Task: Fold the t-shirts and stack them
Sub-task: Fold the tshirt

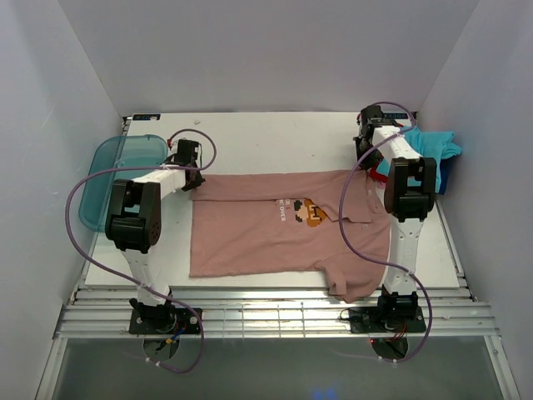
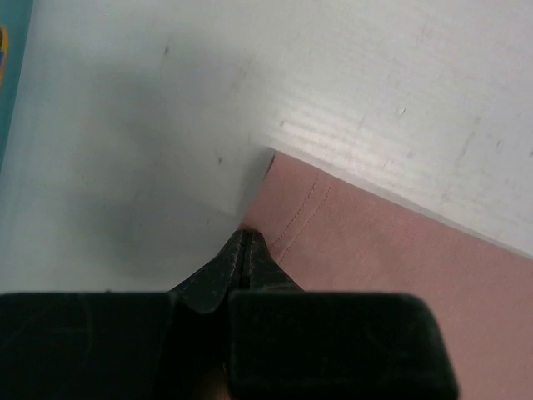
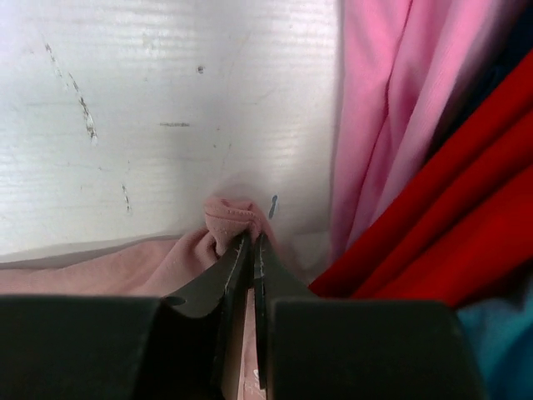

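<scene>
Presently the left gripper (image 2: 244, 243) pinches the dusty-pink t-shirt (image 1: 250, 233) at its far-left corner; the right gripper (image 3: 252, 243) clenches its bunched far-right corner.

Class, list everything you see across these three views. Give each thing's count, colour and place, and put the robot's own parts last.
dusty-pink t-shirt: one, dusty pink with a small pixel print, spread flat mid-table
t-shirt pile: one heap of turquoise, red, pink and dark blue cloth, far right corner; number of shirts unclear
tray: one, translucent teal, left edge of the table
table: one, white, under everything
cables: two, purple, one looping along each arm
arms: two, white and black, bases at the near edge
left gripper: one, black, shut on the spread shirt's far left corner
right gripper: one, black, shut on a bunch of the spread shirt beside the pile
</scene>
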`<state>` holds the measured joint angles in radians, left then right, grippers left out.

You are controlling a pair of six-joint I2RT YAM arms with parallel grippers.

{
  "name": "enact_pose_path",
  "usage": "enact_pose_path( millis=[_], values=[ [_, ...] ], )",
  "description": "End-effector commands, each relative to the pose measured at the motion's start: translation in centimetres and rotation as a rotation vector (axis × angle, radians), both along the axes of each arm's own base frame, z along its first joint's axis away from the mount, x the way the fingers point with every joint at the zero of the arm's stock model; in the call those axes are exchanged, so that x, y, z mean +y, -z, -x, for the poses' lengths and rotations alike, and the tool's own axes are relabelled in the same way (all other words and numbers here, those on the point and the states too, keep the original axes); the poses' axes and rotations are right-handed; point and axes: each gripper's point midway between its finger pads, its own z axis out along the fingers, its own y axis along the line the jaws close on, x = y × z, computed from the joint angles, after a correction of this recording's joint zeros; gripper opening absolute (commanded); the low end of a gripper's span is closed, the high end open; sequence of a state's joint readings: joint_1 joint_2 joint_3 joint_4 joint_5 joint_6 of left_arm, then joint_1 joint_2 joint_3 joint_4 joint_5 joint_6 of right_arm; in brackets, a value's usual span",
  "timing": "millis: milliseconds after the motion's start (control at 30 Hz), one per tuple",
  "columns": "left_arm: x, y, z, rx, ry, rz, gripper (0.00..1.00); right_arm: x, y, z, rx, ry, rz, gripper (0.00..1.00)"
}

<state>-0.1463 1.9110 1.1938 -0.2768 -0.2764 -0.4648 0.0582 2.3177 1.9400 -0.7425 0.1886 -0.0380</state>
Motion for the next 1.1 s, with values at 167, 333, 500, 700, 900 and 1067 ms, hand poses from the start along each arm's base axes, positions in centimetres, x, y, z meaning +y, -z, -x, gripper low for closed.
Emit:
enact_pose_path(
  millis=[167, 333, 500, 700, 900, 1067],
  values=[
    [1.4, 2.2, -4.0, 0.048, -0.072, -0.084, 0.00, -1.2, -0.6, -4.2, -0.128, 0.046, 0.047, 0.09],
    [1.7, 2.9, -7.3, 0.041, -0.084, -0.094, 0.00, -0.6, -1.4, -6.9, -0.218, 0.080, 0.007, 0.12],
    [0.8, -0.1, -13.1, -0.068, -0.073, -0.067, 0.00, 0.9, -2.5, -10.0, -0.334, 0.080, -0.084, 0.15],
    [0.4, -3.7, -17.3, -0.182, -0.050, -0.072, 0.00, 2.7, -8.5, -14.2, -0.533, 0.007, -0.170, 0.42],
    [-0.7, -14.8, -19.1, -0.432, 0.037, -0.044, 0.53, 3.4, -20.4, -13.1, -0.822, -0.081, -0.195, 0.72],
    [-1.4, -24.8, -17.7, -0.623, 0.107, -0.026, 0.74, 3.7, -29.2, -8.0, -0.960, -0.108, -0.201, 0.75]
  ],
)
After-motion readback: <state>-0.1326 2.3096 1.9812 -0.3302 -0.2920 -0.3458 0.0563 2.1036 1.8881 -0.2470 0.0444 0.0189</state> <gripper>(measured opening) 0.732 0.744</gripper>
